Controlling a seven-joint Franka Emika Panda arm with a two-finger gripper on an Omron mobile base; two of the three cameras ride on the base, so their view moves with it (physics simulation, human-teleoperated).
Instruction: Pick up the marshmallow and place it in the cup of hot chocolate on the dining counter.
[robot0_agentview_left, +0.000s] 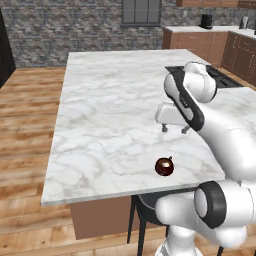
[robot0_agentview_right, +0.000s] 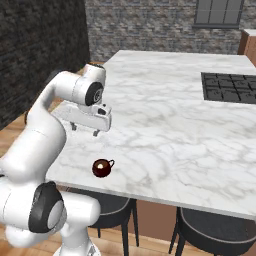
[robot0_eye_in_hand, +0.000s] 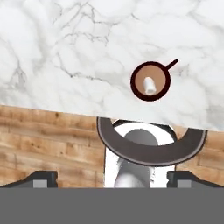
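The dark maroon cup of hot chocolate (robot0_agentview_left: 164, 166) (robot0_agentview_right: 101, 168) stands near the front edge of the dining counter (robot0_agentview_left: 110, 100) (robot0_agentview_right: 165, 115). From above, in the hand view, the cup (robot0_eye_in_hand: 162, 89) holds brown drink with the small white marshmallow (robot0_eye_in_hand: 149, 85) lying in it. My gripper (robot0_agentview_left: 175, 129) (robot0_agentview_right: 85, 129) (robot0_eye_in_hand: 112, 179) hangs open above the counter, a little behind and above the cup, with nothing between its fingers. It touches neither the cup nor the marshmallow.
A black cooktop (robot0_agentview_left: 225, 77) (robot0_agentview_right: 230, 87) is set into the counter's far right. Dark round stools (robot0_agentview_right: 210, 230) (robot0_eye_in_hand: 151, 148) stand under the near edge, over the wooden floor (robot0_agentview_left: 25, 115). Brown cabinets (robot0_agentview_left: 210, 42) line the back wall.
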